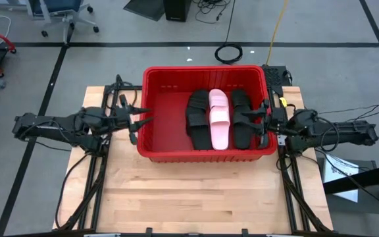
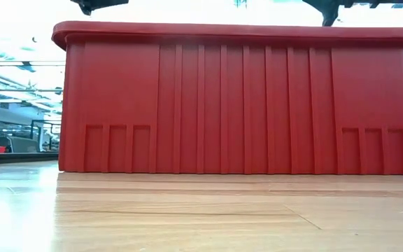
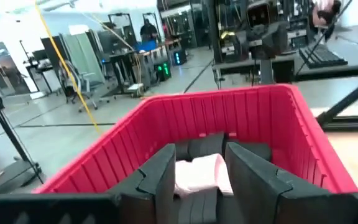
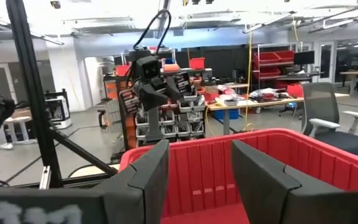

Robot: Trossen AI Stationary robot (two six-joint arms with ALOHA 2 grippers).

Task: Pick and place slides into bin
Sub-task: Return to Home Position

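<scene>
Colleague: Where do the slides sit from where you are?

Operator: From above I see them all inside the bin (image 1: 166,112), gathered toward its right half. The pink slides (image 1: 219,118) run down the middle, one overlapping the other. Black slides (image 1: 198,120) lie touching them on the left, and more black ones lie on the right.

Colleague: And the bin itself?

Operator: It stands on the desk (image 1: 196,197), toward the far edge. In my low camera its ribbed red wall fills much of the picture, so from there I cannot see what lies inside.

Colleague: Your arms?

Operator: The left gripper (image 1: 143,119) hangs at the bin's left rim, pointing inward, with its fingers spread apart and holding nothing. Through its wrist camera I look between them down at a pink slide with black ones beside it. The right gripper (image 1: 262,120) is at the right rim, reaching just over it above the right-hand black slides. Its fingers are parted and empty too, and its wrist camera looks across the red walls to the other arm beyond.

Colleague: Is anything touching the bin?

Operator: Not my grippers — from overhead both grippers overlap the rim, but they hang above it.
</scene>
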